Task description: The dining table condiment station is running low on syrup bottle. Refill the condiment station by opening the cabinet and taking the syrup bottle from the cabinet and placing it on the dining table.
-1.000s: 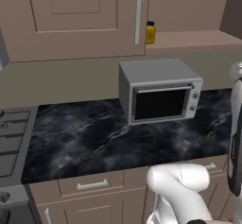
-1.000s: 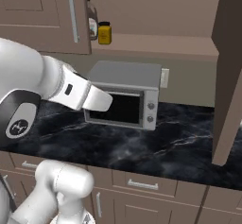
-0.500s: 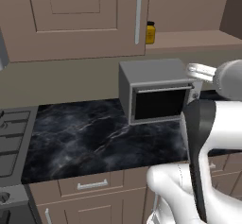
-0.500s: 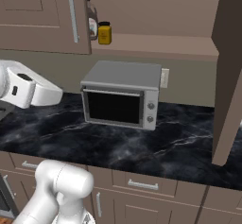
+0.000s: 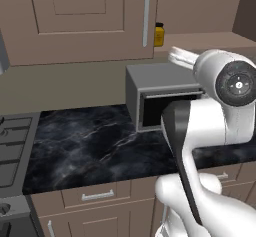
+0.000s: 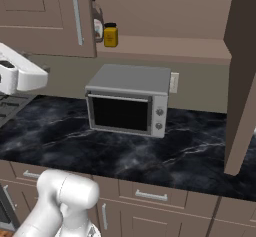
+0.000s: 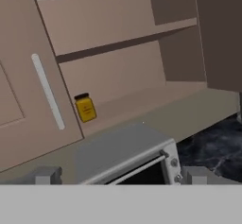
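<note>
Two doors told the story in the left base view: the cabinet had its left door shut, silver handle upright, while the right side stood open on a bare shelf with a yellow jar at its left end. Below, a microwave sat on the dark marble counter, partly hidden behind the white arm.

From the right base view, the syrup bottle stood on the lower shelf, tucked just behind the edge of the closed door and touching or nearly touching the yellow jar on its right. Only its neck and pale label showed. The open right door hung forward over the counter.

Looking along the hand, the gripper had its jaws released and wide, nothing between them, aimed up past the microwave top toward the shelf. The jar was plain; the bottle lay hidden behind the door.

With the cabinet open, the reach was judged the step in hand. A clean grasp would likely need an approach from the open right side, skirting the jar, closing on the bottle's body rather than its narrow neck.
</note>
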